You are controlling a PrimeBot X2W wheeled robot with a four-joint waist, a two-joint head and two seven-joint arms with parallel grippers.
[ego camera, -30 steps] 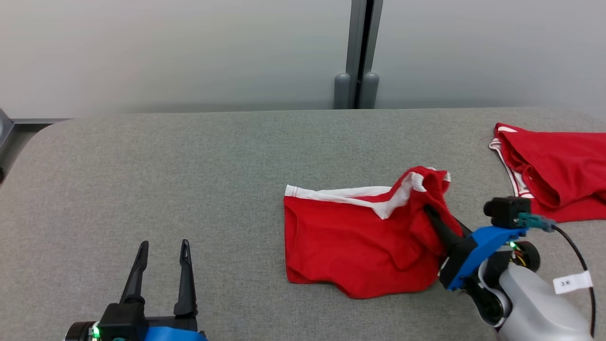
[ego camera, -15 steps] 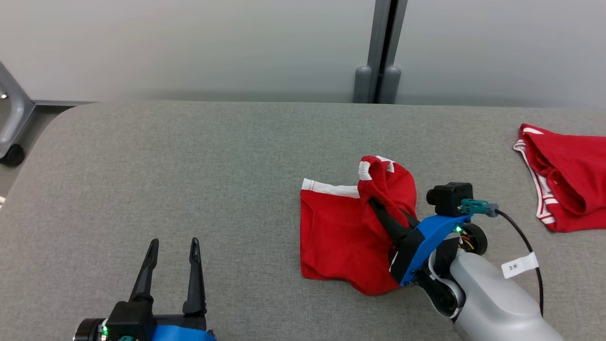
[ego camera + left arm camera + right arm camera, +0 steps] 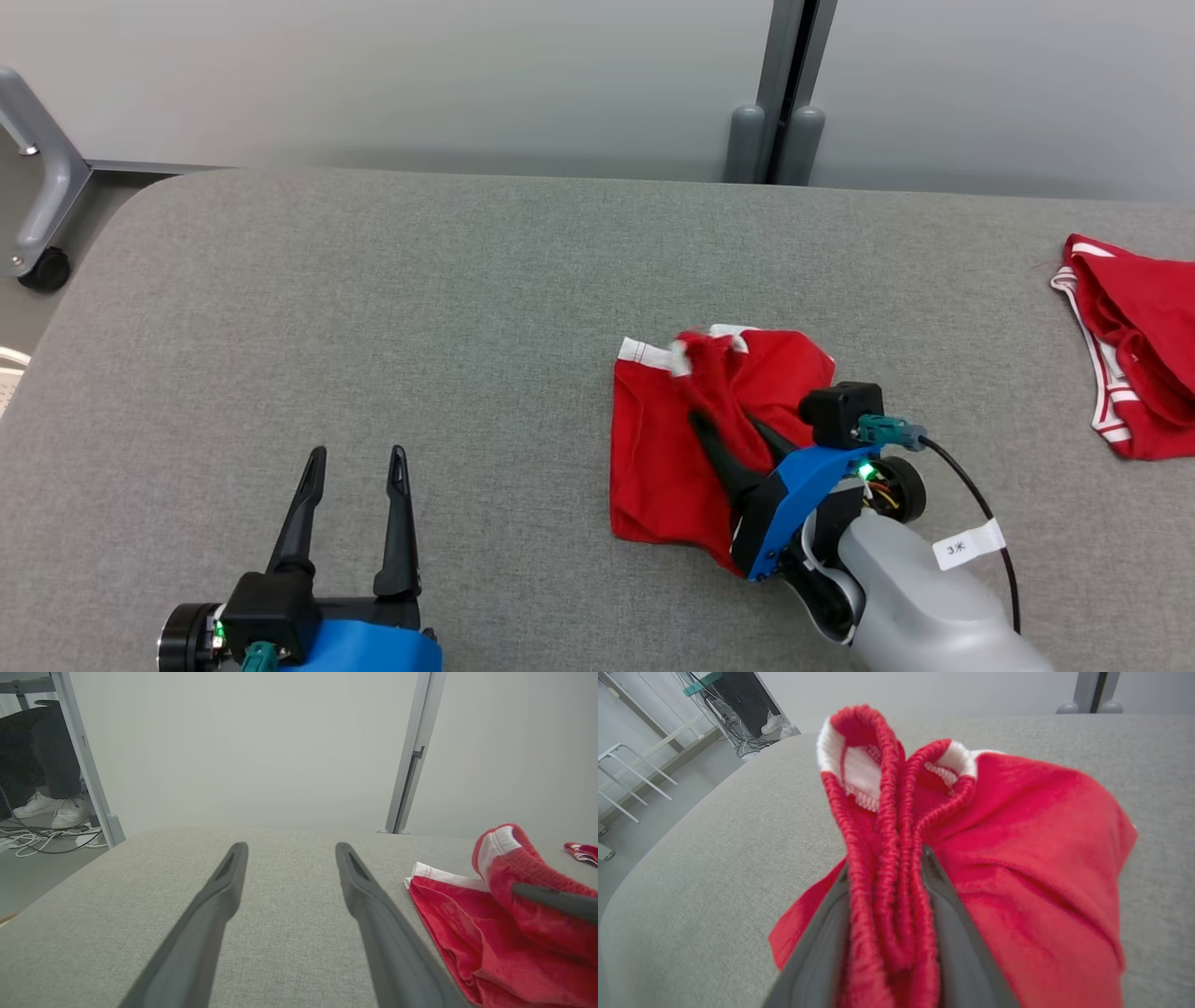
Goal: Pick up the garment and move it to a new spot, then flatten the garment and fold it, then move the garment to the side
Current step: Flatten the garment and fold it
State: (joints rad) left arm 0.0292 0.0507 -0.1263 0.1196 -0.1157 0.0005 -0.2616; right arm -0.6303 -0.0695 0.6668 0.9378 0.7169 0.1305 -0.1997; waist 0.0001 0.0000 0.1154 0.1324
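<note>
The garment (image 3: 653, 467), red shorts with a white waistband, lies right of centre on the grey padded table (image 3: 373, 308). Its right side is pulled up and over toward the left, so it lies partly doubled. My right gripper (image 3: 726, 422) reaches in from the lower right, and a raised bunch of the waistband sits between its fingers. In the right wrist view the red ribbed fabric (image 3: 1017, 835) stands loosely between the two dark fingers of the right gripper (image 3: 887, 863). My left gripper (image 3: 358, 453) rests open at the lower left, with nothing in it. In the left wrist view the left gripper (image 3: 290, 845) has the garment (image 3: 448, 914) to its right.
A second red garment (image 3: 1139, 373) with white trim lies at the table's right edge. A grey post (image 3: 775, 140) stands behind the table, and a wheeled frame leg (image 3: 42, 215) stands off its left end. A person's white shoes (image 3: 51, 809) show on the floor beyond.
The head camera has turned, shifting the whole picture. My right gripper has carried the raised waistband edge leftward over the garment, doubling it over. The left gripper has stayed open and still.
</note>
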